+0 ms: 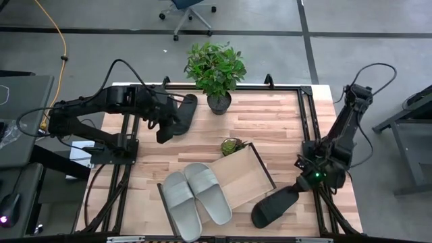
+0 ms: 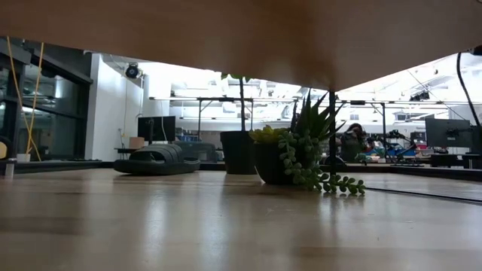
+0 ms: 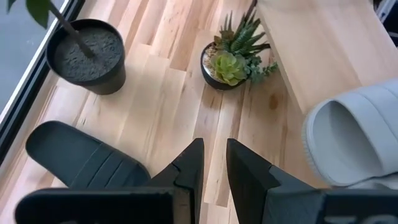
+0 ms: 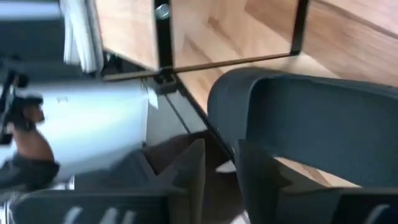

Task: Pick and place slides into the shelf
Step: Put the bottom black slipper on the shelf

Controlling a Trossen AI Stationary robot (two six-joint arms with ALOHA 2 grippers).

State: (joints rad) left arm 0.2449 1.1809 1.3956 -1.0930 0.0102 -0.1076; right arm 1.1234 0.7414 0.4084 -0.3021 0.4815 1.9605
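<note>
**Two grey slides in the shelf, both black slides outside it**

Clock directions read off the high view, 12 = far edge.

- 6 o'clock, near edge: two light grey slides (image 1: 197, 197) lie side by side, touching, on the left half of the shelf (image 1: 251, 177). Shelf sits tilted on the table (image 1: 270, 115); its right half is bare wood.
- 5 o'clock: black slide (image 1: 274, 206) just off the shelf's right edge, near the table's front-right corner. Right gripper (image 1: 302, 182) is at its heel end. Right wrist view shows its fingers (image 4: 189, 168) a narrow gap apart beside the slide's strap (image 4: 311, 124); cannot tell whether it's gripping or just touching.
- Centre: small succulent pot (image 1: 232, 146) touching the shelf's far corner.
- 11 o'clock: second black slide (image 1: 181, 116) on the table, left gripper (image 1: 162, 121) over it. Fingers (image 3: 189, 168) nearly together, nothing visible between them; the slide (image 3: 81, 158) sits beside them.
- 12 o'clock: leafy plant in dark pot (image 1: 217, 73) at the far edge.

No readable brands, labels or writing anywhere.
</note>
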